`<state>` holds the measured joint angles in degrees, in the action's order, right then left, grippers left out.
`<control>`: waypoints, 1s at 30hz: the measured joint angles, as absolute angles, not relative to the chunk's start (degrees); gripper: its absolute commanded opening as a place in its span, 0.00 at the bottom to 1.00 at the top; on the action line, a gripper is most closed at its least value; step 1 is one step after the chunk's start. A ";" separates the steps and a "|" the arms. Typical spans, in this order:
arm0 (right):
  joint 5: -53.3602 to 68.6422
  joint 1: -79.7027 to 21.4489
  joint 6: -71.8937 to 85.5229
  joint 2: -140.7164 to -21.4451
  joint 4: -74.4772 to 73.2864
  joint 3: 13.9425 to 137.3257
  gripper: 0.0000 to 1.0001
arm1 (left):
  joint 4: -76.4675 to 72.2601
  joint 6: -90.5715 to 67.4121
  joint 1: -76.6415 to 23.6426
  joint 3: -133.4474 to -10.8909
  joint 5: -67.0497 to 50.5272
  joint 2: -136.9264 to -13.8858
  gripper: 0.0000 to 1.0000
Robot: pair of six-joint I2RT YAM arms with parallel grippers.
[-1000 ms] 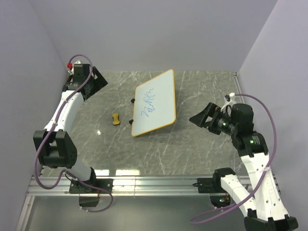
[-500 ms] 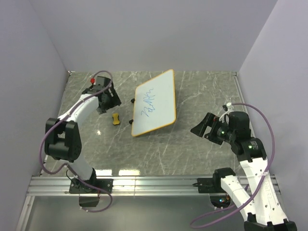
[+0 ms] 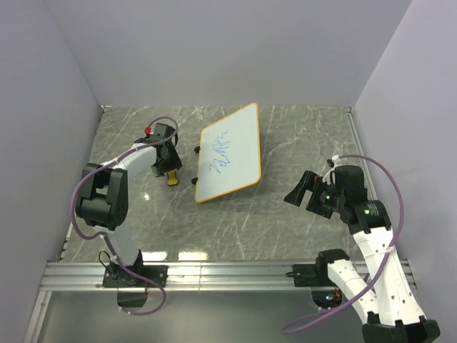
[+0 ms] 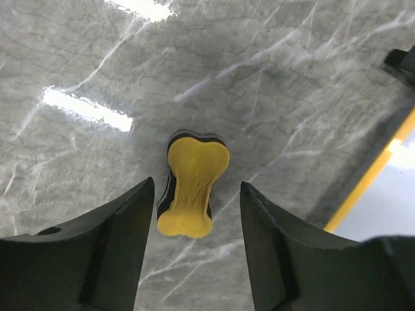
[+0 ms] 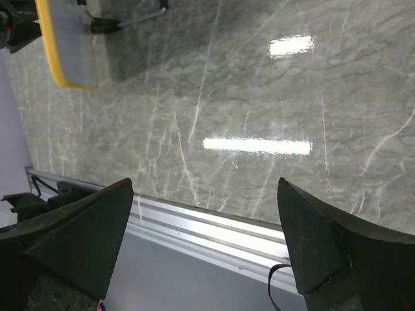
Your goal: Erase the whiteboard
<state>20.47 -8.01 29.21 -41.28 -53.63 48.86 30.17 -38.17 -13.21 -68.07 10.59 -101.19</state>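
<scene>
The whiteboard (image 3: 230,151) lies tilted mid-table, white with an orange rim and blue scribbles (image 3: 220,156). Its rim shows at the right edge of the left wrist view (image 4: 373,178) and at the top left of the right wrist view (image 5: 67,45). A small yellow-and-black eraser (image 3: 171,176) (image 4: 191,188) lies left of the board. My left gripper (image 3: 167,163) (image 4: 196,183) hangs over the eraser, open, one finger on each side with a gap on both. My right gripper (image 3: 300,190) (image 5: 202,188) hovers wide open and empty, right of the board.
Black clips (image 3: 196,150) (image 4: 402,58) stick out from the board's left edge. An aluminium rail (image 3: 228,271) (image 5: 214,223) runs along the table's near edge. Grey walls close in the left, back and right sides.
My left arm has swung from the far left corner to above the eraser, and its jaws have narrowed. My right arm has drawn back a little toward the near edge.
</scene>
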 measured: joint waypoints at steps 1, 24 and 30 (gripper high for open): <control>20.36 -8.01 29.06 -41.67 -53.63 48.88 0.98 | 29.87 -38.11 -13.21 -68.07 10.59 -101.73 0.58; 20.16 -8.01 28.64 -53.82 -52.23 61.54 0.97 | 28.91 -35.59 -13.47 -70.35 10.31 -106.76 0.00; 26.39 -8.01 29.43 -64.86 -46.02 72.18 0.96 | 31.51 -35.27 -13.47 -76.60 7.16 -106.76 0.00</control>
<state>26.39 -8.01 29.43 -64.86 -46.02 72.18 31.51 -35.27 -13.47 -76.60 7.16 -106.76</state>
